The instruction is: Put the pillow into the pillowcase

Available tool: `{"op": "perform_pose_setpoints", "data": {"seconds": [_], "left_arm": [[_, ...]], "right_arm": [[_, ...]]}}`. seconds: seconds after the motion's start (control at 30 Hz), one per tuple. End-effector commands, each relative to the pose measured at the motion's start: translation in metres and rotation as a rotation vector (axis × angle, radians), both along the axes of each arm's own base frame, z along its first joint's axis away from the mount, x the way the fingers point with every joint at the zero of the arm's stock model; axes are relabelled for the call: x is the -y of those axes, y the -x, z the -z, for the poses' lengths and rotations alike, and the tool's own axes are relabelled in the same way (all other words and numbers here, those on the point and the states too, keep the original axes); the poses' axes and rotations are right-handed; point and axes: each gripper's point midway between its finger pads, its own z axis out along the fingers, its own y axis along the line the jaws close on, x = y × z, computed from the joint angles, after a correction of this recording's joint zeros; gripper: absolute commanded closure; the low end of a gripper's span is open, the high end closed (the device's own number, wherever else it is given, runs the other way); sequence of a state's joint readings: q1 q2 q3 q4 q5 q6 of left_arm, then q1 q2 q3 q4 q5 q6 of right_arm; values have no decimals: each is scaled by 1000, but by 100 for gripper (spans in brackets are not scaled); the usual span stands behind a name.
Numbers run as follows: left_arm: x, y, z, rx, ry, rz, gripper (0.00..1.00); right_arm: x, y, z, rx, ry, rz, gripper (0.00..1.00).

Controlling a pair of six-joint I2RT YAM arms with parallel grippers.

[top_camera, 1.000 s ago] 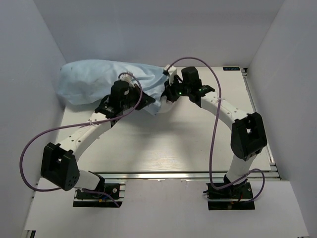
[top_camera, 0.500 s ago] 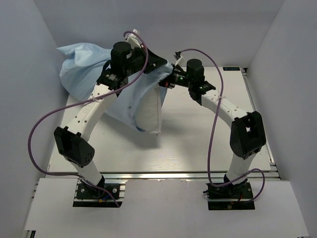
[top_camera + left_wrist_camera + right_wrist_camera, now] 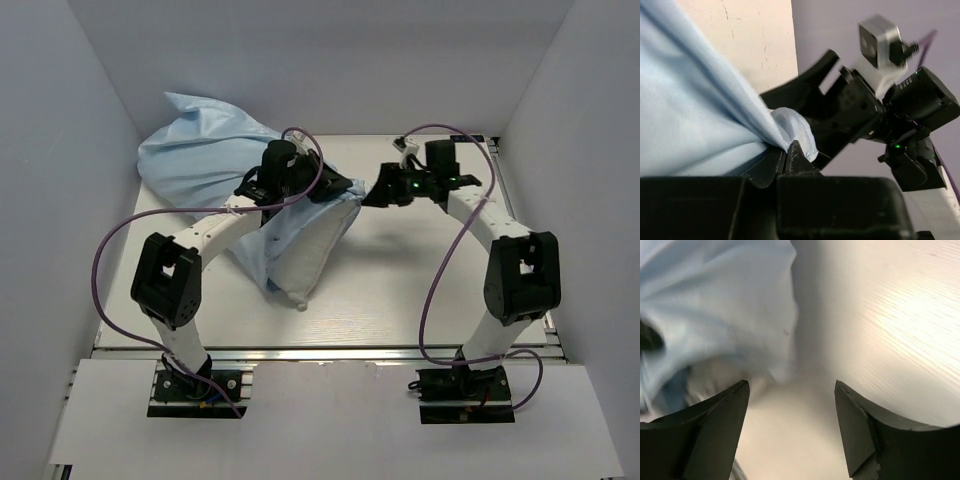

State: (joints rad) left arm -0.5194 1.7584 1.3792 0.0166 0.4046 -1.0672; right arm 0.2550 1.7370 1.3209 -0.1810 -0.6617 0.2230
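While the table [image 3: 420,300] carried the pillowcase [image 3: 195,150] heaped at its far left, with the pillow [image 3: 308,255] sticking partly out of its mouth, your left pincer [image 3: 787,152] was clenched on the pillowcase's edge and your right pincer [image 3: 790,425] gaped empty just beside it.

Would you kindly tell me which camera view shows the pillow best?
Top external: the pillow shows as an off-white wedge sticking out of the pillowcase. Left wrist shows only pillowcase cloth pinched in the left fingers. Right wrist is blurred: blue fabric, perhaps a pale patch below.
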Motion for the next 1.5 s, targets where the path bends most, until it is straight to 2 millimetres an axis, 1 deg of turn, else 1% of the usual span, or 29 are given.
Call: {"op": "perform_pose_setpoints", "data": {"seconds": [0.0, 0.03, 0.07, 0.1, 0.2, 0.23, 0.3, 0.33, 0.43, 0.47, 0.5, 0.53, 0.57, 0.6, 0.63, 0.67, 0.7, 0.73, 0.77, 0.8, 0.83, 0.87, 0.9, 0.93, 0.97, 1.07, 1.1, 1.27, 1.47], "left_arm": [[6, -10, -55, 140, 94, -3, 94], [9, -17, -52, 143, 83, -4, 89], [11, -19, -55, 147, 80, 2, 76], [13, -23, -74, 184, 95, 2, 67], [16, -31, -90, 234, 69, 16, 46], [17, -33, -113, 297, 72, 20, 43], [16, -33, -123, 312, 51, 26, 40], [15, -32, -146, 376, 49, 29, 38], [3, -25, -177, 456, -14, 11, 38], [-4, -21, -170, 434, -66, 6, 38], [-15, -8, -184, 459, -88, -12, 38], [-29, -6, -186, 482, -143, -54, 38], [-39, 1, -154, 412, -217, -60, 38], [-59, 24, -171, 441, -225, -92, 38], [-76, 30, -157, 413, -278, -144, 38], [-89, 40, -107, 323, -354, -150, 38], [-102, 52, -92, 293, -383, -176, 38], [-122, 75, -99, 300, -367, -220, 38], [-134, 89, -49, 201, -429, -225, 38], [-143, 99, -36, 174, -438, -245, 38], [-156, 113, -38, 166, -409, -294, 38], [-163, 125, -4, 104, -441, -296, 38], [-170, 131, 5, 87, -443, -314, 38], [-177, 140, 5, 85, -423, -341, 37], [-184, 144, 28, 57, -451, -358, 37], [-190, 147, 39, 77, -455, -374, 37], [-190, 148, 52, 80, -481, -355, 37], [-183, 143, 73, 97, -520, -300, 37], [-183, 139, 91, 90, -572, -280, 37]], "right_arm": [[35, 50, 0, 133, 76, -263, 24], [48, 62, 5, 105, 86, -269, 24], [54, 69, 9, 116, 97, -294, 21], [60, 78, 18, 148, 125, -336, 20], [73, 94, 19, 239, 179, -357, 20], [73, 97, 6, 333, 195, -377, 20], [72, 100, -3, 428, 204, -398, 15], [69, 106, -13, 505, 204, -428, 11], [56, 116, -34, 702, 184, -510, 11], [51, 118, -39, 756, 177, -535, 11], [46, 124, -41, 805, 169, -568, 11], [35, 140, -39, 863, 152, -629, 11], [29, 145, -36, 952, 173, -676, 11], [14, 149, -50, 1115, 215, -698, 11], [8, 152, -51, 1192, 238, -696, 11], [3, 163, -24, 1219, 259, -718, 11], [-13, 166, -51, 1429, 275, -678, 11], [-19, 170, -50, 1490, 278, -663, 11], [-23, 179, -30, 1513, 292, -675, 11], [-37, 184, -38, 1601, 306, -652, 11], [-42, 186, -32, 1620, 326, -660, 11], [-53, 196, -27, 1661, 334, -703, 11], [-56, 190, -15, 1639, 379, -706, 11], [-61, 187, -19, 1666, 385, -693, 11], [-70, 184, -17, 1675, 405, -698, 11], [-84, 176, -21, 1695, 424, -702, 11], [-92, 170, -19, 1699, 446, -712, 11], [-113, 153, -16, 1727, 499, -713, 11], [-126, 139, 10, 1698, 555, -762, 10]]}}
